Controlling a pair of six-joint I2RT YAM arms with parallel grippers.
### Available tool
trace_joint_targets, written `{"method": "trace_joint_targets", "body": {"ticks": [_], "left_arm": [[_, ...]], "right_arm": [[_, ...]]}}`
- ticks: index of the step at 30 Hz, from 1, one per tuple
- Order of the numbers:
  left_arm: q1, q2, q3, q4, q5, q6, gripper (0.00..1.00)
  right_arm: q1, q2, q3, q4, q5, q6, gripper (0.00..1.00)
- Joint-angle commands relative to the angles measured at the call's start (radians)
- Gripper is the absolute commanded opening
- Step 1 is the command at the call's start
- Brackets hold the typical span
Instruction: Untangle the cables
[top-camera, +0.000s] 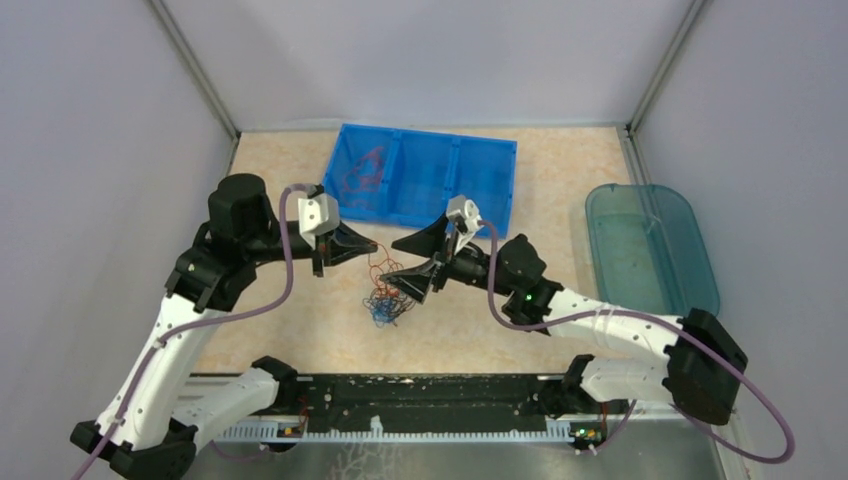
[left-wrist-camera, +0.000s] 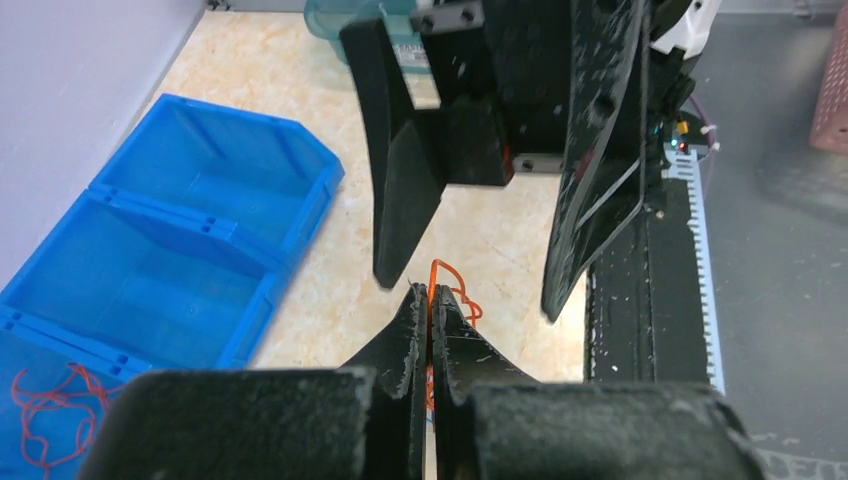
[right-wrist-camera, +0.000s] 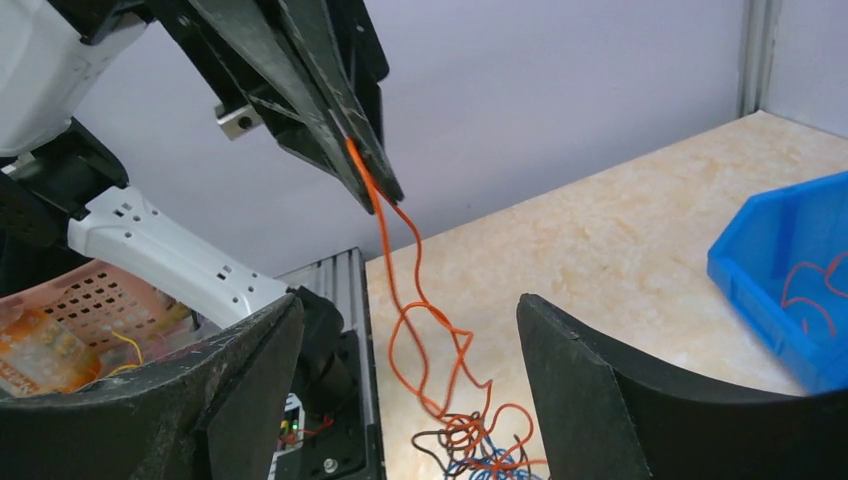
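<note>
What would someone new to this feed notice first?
The left end effector, shut on an orange wire, holds that strand up from the tangled clump of cables at mid-table. The right end effector gapes open just beside it, holding nothing. At the far edge, a blue three-compartment bin has one loose red wire in its left section.

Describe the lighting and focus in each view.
Top external: even, soft light with faint shadows; the cable clump is too small to separate strands. Left wrist: the left gripper fills the foreground, dark and slightly soft, while the orange cable it pinches is clear. Right wrist: the orange cable is crisp against the pale wall; the right gripper is a dark silhouette.
</note>
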Motion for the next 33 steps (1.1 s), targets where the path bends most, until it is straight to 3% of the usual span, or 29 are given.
{"method": "trace_joint_targets", "body": {"ticks": [1,12,24,33], "left_arm": [[-0.01,0.001,0.059,0.035,0.037,-0.06,0.01],[-0.012,0.032,0.195,0.039,0.042,-0.08,0.0],[-0.013,0.11,0.399,0.045,0.063,-0.086,0.0],[-0.012,0.146,0.521,0.093,0.055,-0.102,0.0]], "right_arm": [[0.017,0.082,0.093,0.159,-0.054,0.016,0.79],[0.081,0.239,0.121,0.192,-0.002,0.013,0.7],[0.106,0.331,-0.031,0.287,0.071,0.048,0.62],[0.105,0.368,-0.161,0.346,0.117,0.058,0.61]]}}
